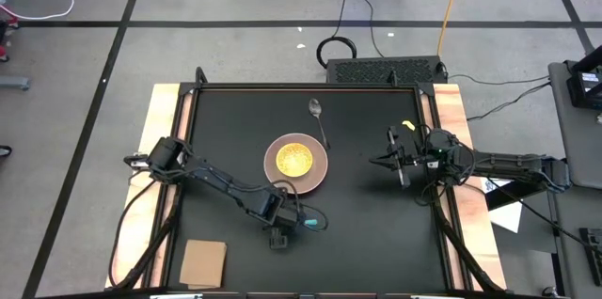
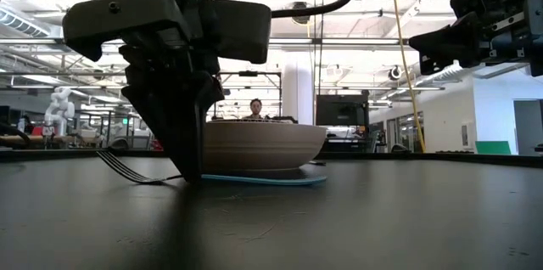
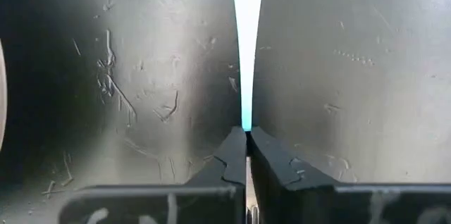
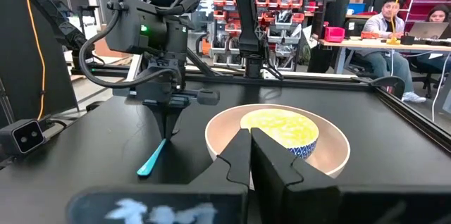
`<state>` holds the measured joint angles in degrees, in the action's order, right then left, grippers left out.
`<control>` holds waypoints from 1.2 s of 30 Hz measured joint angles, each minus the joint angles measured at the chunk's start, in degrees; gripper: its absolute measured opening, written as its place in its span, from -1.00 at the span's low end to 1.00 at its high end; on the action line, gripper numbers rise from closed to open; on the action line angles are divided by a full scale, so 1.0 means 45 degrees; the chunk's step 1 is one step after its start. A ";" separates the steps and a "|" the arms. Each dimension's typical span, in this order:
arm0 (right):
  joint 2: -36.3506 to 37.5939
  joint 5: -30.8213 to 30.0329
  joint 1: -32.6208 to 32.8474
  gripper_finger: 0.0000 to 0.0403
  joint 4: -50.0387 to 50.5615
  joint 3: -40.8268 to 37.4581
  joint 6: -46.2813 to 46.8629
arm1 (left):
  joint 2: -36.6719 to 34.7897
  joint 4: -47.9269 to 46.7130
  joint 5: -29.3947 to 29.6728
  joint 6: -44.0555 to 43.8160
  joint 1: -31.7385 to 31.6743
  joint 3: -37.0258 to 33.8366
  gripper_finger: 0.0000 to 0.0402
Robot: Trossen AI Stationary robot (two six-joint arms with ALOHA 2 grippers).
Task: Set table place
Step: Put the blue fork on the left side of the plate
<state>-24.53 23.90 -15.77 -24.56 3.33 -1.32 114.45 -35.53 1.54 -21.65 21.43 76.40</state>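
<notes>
A pinkish-tan plate (image 1: 296,164) sits mid-table with a yellow dish (image 1: 294,158) standing in it. A silver spoon (image 1: 318,117) lies flat on the black table (image 1: 376,233), just beyond the plate. My left gripper (image 1: 282,228) stands at the plate's near side, fingers pointing down, shut on a thin light-blue utensil (image 1: 312,224). In the low view this utensil shows dark tines (image 2: 127,171) on one side of the fingers and a blue handle (image 2: 263,179) on the other. My right gripper (image 1: 388,160) hovers to the right of the plate, shut and empty. My left gripper pinches the light-blue utensil between its two fingertips (image 3: 236,150), on the handle (image 3: 246,122) where it meets the tines. The fingers come from above, pointing down, and lie across the utensil. The utensil lies low and about level along the table; its handle end (image 4: 144,170) is at the tabletop.
A tan cardboard-like square (image 1: 203,261) lies at the table's near left corner. Pale wooden strips (image 1: 162,130) edge the table left and right. People sit at desks (image 4: 391,20) in the room beyond the table.
</notes>
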 joint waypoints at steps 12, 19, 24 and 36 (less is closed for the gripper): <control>-0.0002 0.0000 0.0000 -1.00 0.0015 0.0000 0.0003 | -0.1164 -0.0810 -0.0128 0.0369 0.0007 0.0000 -0.95; -0.0002 0.0000 0.0000 -1.00 0.0017 -0.0001 0.0034 | -0.2528 -0.1219 0.0000 0.0457 0.0015 0.0000 -0.96; -0.0005 0.0000 0.0000 -1.00 0.0015 0.0000 0.0039 | -0.2618 -0.1824 -0.0016 0.1196 0.0015 0.0005 -0.98; -0.0005 0.0000 0.0000 -1.00 0.0005 -0.0004 0.0044 | -0.2545 -0.3706 -0.1222 0.4686 0.0355 0.0000 -0.96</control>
<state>-24.56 23.90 -15.77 -24.54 3.31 -1.13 103.00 -52.20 -3.96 -0.56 23.03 76.40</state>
